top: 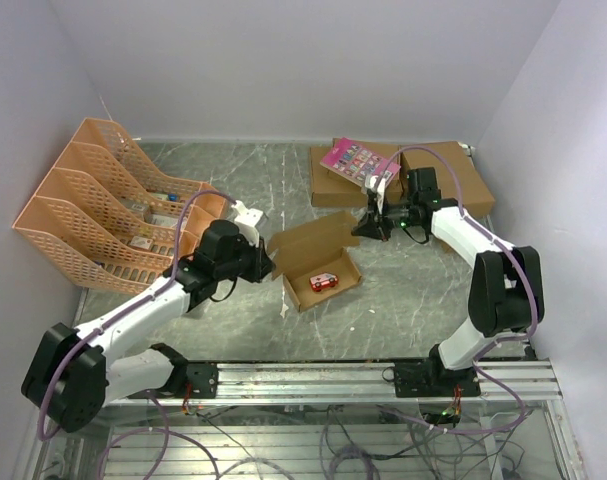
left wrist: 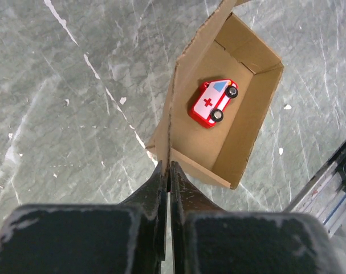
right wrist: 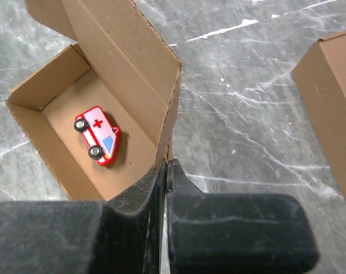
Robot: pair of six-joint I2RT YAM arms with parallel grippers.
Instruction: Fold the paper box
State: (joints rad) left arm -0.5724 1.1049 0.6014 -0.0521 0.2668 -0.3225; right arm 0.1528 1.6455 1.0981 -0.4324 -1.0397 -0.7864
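At the far left of the grey marbled table [top: 243,165] stand the orange file racks [top: 103,205], set in a row against the wall. Just to their right the left arm [top: 143,305] reaches in from its base, and the left gripper [top: 266,262] meets the left side of the paper box [top: 308,250]. In the left wrist view that gripper [left wrist: 168,171] has its two dark fingers [left wrist: 153,188] pressed together on the thin edge of one of the box's upright cardboard walls, so it is pinching the box. The box lies near the middle of the table between the two arms, open on top, with its side walls raised and one wide flap standing up at the back. On its floor lies a red and white toy ambulance [left wrist: 214,103], on its side and apart from the walls. On the box's right side the right gripper [top: 366,228] reaches down from the right arm [top: 483,270]. The right wrist view shows this gripper [right wrist: 167,171] with its jaws closed narrow on the lower edge of the tall flap, holding it. Behind and to the right lie two larger brown boxes [top: 335,188], side by side near the back wall, with a pink booklet [top: 358,160] resting on top where they meet.
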